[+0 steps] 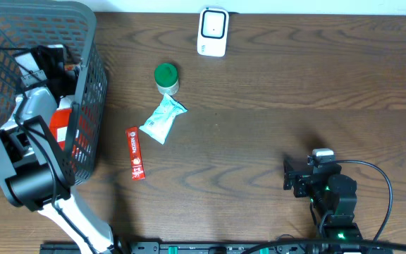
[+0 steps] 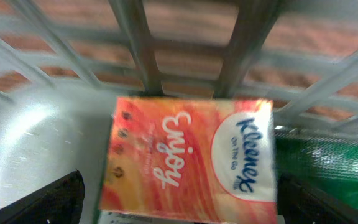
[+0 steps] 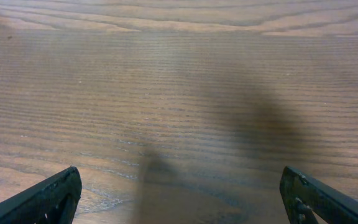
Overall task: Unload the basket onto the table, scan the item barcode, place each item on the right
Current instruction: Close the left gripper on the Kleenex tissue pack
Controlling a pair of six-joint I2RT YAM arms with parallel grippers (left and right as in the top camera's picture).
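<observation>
From overhead I see a dark wood-grain table [image 1: 273, 85]; no more of the room shows. A grey mesh basket [image 1: 83, 42] stands at the upper left of the frame, and my left pincer [image 1: 48, 67] reaches down into it. The scanner [image 1: 212, 31] lies at the top centre. Left of centre sit a green-lidded jar [image 1: 165, 76], a pale packet [image 1: 162, 120] and a red stick [image 1: 136, 152], the jar and the packet touching. My right pincer [image 1: 291, 176] is at the lower right.

The left wrist view, which is blurred, gives what the overhead cannot: inside the basket an orange Kleenex pack [image 2: 185, 162] lies against the mesh wall, with a silver pouch [image 2: 30, 143] to its left and something green [image 2: 328, 155] to its right. The pincer's fingers [image 2: 48, 199] stand wide apart, the pack between them, not gripped.

The right wrist view shows only bare table and a shadow [image 3: 253, 137], with that pincer's fingers [image 3: 42, 199] spread wide open.
</observation>
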